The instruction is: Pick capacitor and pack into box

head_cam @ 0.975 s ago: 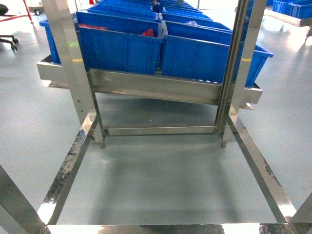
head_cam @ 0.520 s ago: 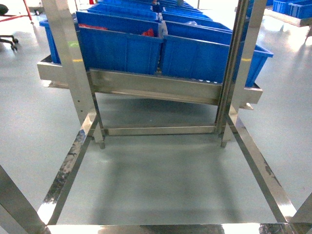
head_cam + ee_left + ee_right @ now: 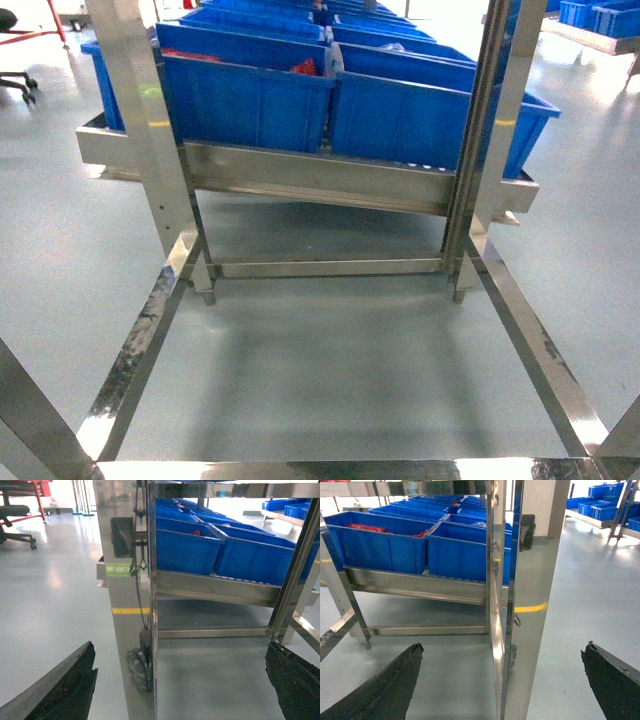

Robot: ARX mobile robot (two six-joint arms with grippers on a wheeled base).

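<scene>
- The left gripper (image 3: 182,680) shows only in its own wrist view: two dark fingers (image 3: 65,690) at the lower corners, spread wide with bare floor between them, holding nothing.
- The right gripper (image 3: 502,680) reads the same in its wrist view, dark fingers (image 3: 380,690) far apart at the frame's bottom corners, nothing held.
- Neither arm appears in the head view, where the near ground is grey floor (image 3: 340,370) framed by the low rails of a stainless steel rack (image 3: 150,330).
- Each wrist camera faces one upright post of that rack (image 3: 125,605) close up, its polished face mirroring the room.
- Beyond, on a separate low steel stand, blue bins (image 3: 250,100) stand side by side in rows running away from the robot.
- Red-orange items (image 3: 303,67) lie in one of the left-hand bins; whether they are capacitors is too small to tell.
- No pink box shows in any view.
</scene>
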